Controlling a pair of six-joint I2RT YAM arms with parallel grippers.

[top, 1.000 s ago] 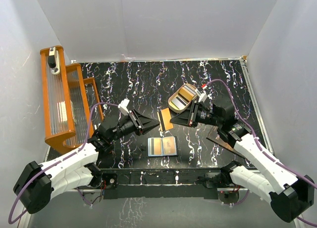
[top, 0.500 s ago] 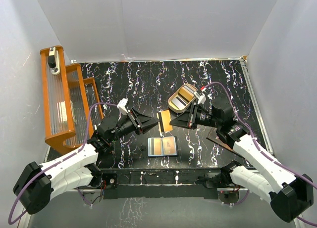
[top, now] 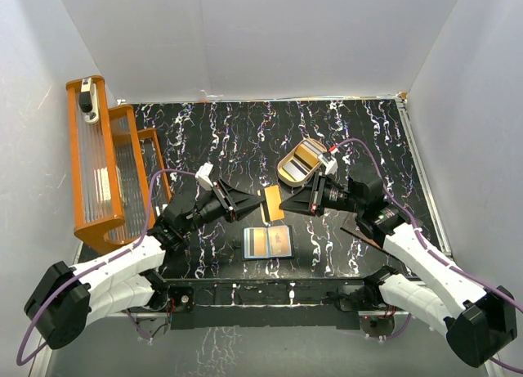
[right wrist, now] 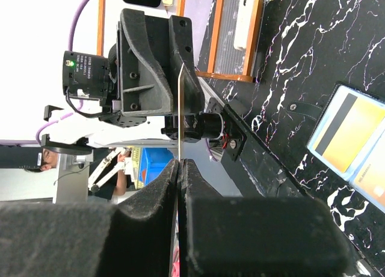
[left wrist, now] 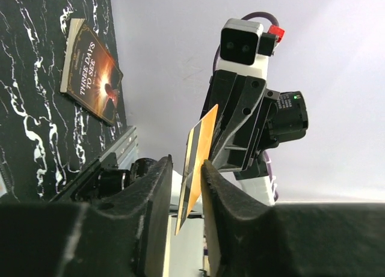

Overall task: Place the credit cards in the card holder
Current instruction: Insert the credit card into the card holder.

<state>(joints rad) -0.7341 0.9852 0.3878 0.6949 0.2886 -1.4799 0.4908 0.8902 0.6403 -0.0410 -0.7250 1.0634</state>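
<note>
While the right pincer (right wrist: 180,164) is pressed together on one long edge of the gold-orange card (left wrist: 203,139), the left pincer (left wrist: 186,169) is spread around the opposite edge. It has one jaw each side, and the card's face slants btwn them, so it does not look clamped yet. The card hangs in the air above the table (top: 245,132). Its long axis runs across the line from one pincer to the other, i.e. each meets it at a long edge, tip facing tip. The card holder (top: 268,242) lies flat and open below the held card, a bit toward the near table edge from both pincers and roughly btwn them. Neither arm is clearly nearer in the top view. Gold and blue-grey faces show in the holder, prob. cards already in. This reads as a mid-air hand-over. The next step likely needs the left jaws to close squarely before the right lets go. After that, a short edge would have to turn down toward a slot. A slanted grip could let the card twist or slip.
</note>
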